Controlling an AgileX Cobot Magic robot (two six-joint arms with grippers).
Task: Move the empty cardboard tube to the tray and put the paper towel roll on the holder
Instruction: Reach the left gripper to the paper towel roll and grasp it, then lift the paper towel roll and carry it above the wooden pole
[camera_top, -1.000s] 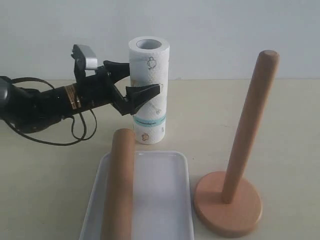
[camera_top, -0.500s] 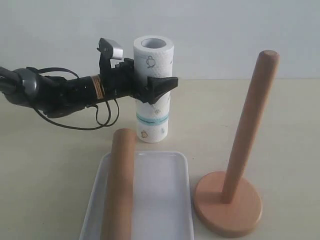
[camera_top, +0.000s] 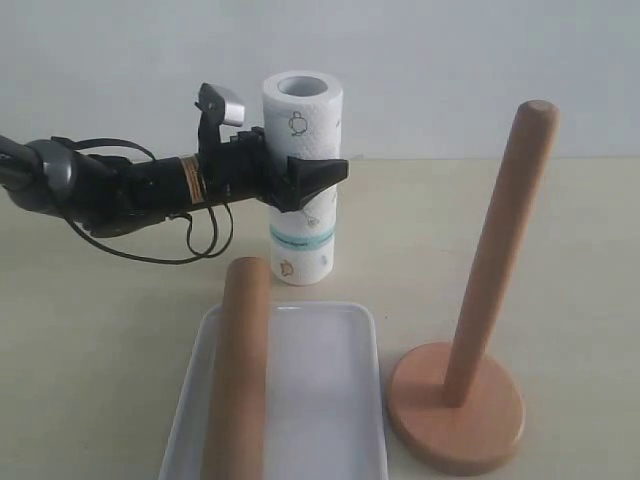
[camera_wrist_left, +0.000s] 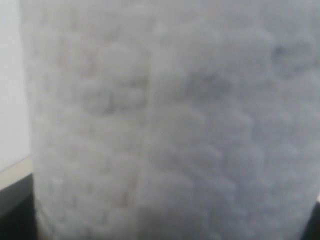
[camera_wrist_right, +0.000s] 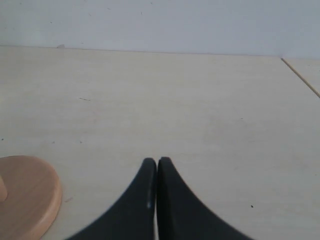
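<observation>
A pale tabletop (camera_top: 560, 240) runs back to a plain white wall, with nothing on it but the task's own pieces.

The left gripper (camera_top: 325, 172) reaches in level from the side, its black jaws straddling the paper towel roll (camera_top: 302, 130) a little above half height. One finger crosses the front of the roll and the other is hidden behind it. The left wrist view is filled with blurred, dimpled white paper, so the roll sits deep in the throat. The pads have clamped it. A hold that high seems meant to leave the hollow core clear for threading.

The roll stands upright on the table, teal band low, just beyond the far rim of the tray (camera_top: 330, 400). The empty cardboard tube (camera_top: 240, 370) lies lengthwise along the tray's left side, its far end poking past the rim (that half of the job looks done).

To the right of the tray stands the holder (camera_top: 495, 260), its dowel bare and the disc base flat on the table. The roll must rise above the rounded top before it comes down.

The right gripper (camera_wrist_right: 157, 161) is pinched closed on nothing, well above bare table near the holder's base, out of the way.
</observation>
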